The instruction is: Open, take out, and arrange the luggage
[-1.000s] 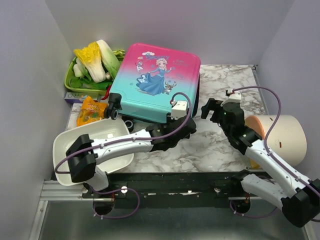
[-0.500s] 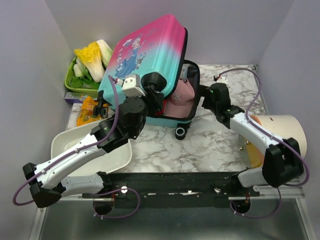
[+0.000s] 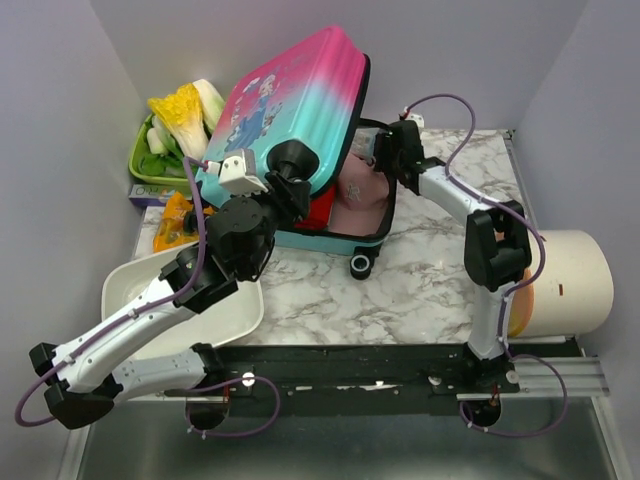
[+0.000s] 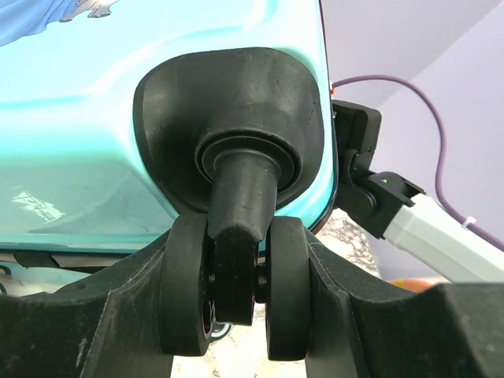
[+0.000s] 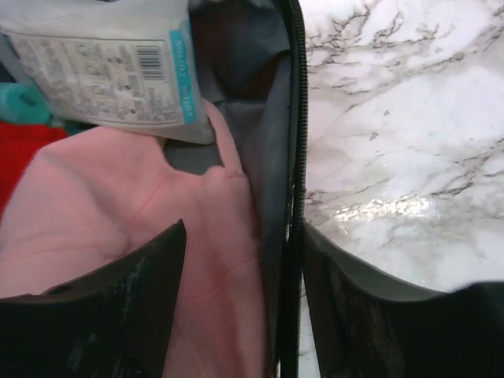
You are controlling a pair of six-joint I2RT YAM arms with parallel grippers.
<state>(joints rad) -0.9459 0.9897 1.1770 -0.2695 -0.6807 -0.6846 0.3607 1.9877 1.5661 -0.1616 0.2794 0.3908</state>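
The luggage (image 3: 290, 100), pink-to-teal with a princess print, lies open on the marble table, its lid tilted up to the left. My left gripper (image 3: 292, 168) is shut on the lid's black twin wheel (image 4: 236, 291), one finger pressed against each side. The base holds a pink cloth (image 5: 118, 205), a white printed packet (image 5: 102, 71) and something red (image 5: 20, 150). Open, my right gripper (image 5: 242, 228) straddles the base's right zipper rim (image 5: 293, 157). One finger hangs over the pink cloth and the other is outside, over the marble (image 5: 409, 118).
A white basin (image 3: 238, 308) sits at the front left under my left arm. A cream cylinder (image 3: 570, 280) lies at the right edge. A green tray (image 3: 140, 165) with cabbage (image 3: 185, 115) and an orange packet (image 3: 175, 222) stand at the back left. Walls close in on three sides.
The lid went from flat shut to raised, lifted by my left gripper. My right gripper moved from the table's middle to the base's far right rim, and its jaws have narrowed.
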